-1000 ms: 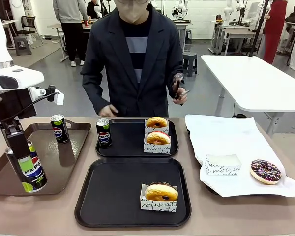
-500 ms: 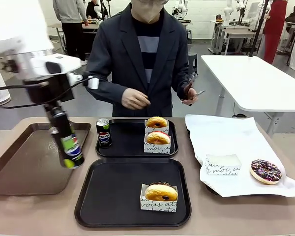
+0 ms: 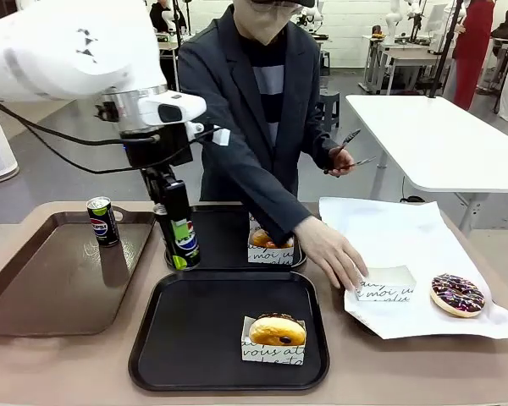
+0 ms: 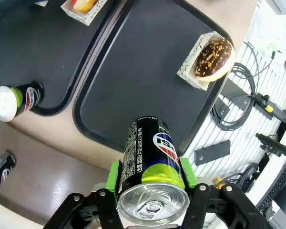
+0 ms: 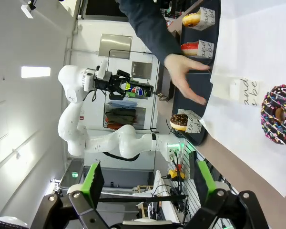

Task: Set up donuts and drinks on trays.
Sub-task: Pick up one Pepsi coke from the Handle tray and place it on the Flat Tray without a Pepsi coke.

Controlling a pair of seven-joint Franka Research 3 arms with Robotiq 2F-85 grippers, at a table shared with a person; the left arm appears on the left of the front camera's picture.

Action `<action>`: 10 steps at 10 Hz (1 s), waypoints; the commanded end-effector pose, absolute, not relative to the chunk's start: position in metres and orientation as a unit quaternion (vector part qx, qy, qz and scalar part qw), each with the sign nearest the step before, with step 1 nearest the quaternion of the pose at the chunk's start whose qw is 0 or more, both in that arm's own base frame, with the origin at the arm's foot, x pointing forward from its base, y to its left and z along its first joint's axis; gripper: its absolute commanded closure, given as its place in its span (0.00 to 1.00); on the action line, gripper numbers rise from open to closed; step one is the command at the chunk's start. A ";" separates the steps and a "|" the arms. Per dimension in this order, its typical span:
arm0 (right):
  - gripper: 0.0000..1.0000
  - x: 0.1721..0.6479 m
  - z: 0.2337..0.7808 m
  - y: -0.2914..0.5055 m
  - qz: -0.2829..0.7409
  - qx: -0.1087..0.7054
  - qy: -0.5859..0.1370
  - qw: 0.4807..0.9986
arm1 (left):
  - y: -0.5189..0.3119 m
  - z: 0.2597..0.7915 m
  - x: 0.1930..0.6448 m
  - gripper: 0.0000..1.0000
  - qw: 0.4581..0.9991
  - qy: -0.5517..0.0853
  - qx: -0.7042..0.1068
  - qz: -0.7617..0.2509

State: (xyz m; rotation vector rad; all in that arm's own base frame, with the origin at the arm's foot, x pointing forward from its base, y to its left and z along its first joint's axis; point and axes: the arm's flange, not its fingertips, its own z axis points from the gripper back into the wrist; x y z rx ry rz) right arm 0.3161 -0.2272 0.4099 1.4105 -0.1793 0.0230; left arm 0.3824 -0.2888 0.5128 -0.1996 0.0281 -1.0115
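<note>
My left gripper point(image 3: 173, 205) is shut on a Pepsi can point(image 3: 183, 241) and holds it tilted in the air above the left part of the near black tray; the same held can point(image 4: 151, 164) is also seen from the wrist. The near tray point(image 3: 195, 338) carries a sleeved donut point(image 3: 277, 331). The far tray point(image 3: 224, 245) holds sleeved donuts point(image 3: 261, 240), half hidden by the person's arm, and a standing can point(image 4: 12, 99). A chocolate-sprinkle donut point(image 3: 457, 294) lies on white paper. My right gripper point(image 5: 148, 180) is open and empty above the table's right side.
A brown tray point(image 3: 42, 292) at the left holds one more can point(image 3: 102, 221). The person's hand point(image 3: 332, 256) reaches to an empty paper sleeve point(image 3: 384, 283) on the white sheet point(image 3: 406, 233); the other hand holds tongs point(image 3: 349, 152).
My left arm has carried the can right, from above the brown tray to above the near black tray. The person's hand has come down to the empty sleeve.
</note>
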 end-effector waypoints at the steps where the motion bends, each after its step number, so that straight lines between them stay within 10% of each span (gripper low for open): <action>1: 0.00 0.316 0.411 -0.227 0.014 0.649 -0.086 0.756 | -0.286 0.513 0.386 0.41 0.873 0.060 -0.089 -0.476; 5: 0.00 0.316 0.411 -0.227 0.014 0.649 -0.086 0.756 | -0.165 0.502 0.267 0.41 0.842 0.122 -0.025 -0.524; 10: 0.00 0.316 0.411 -0.227 0.014 0.649 -0.086 0.756 | -0.143 0.493 0.245 0.41 0.864 0.080 -0.022 -0.496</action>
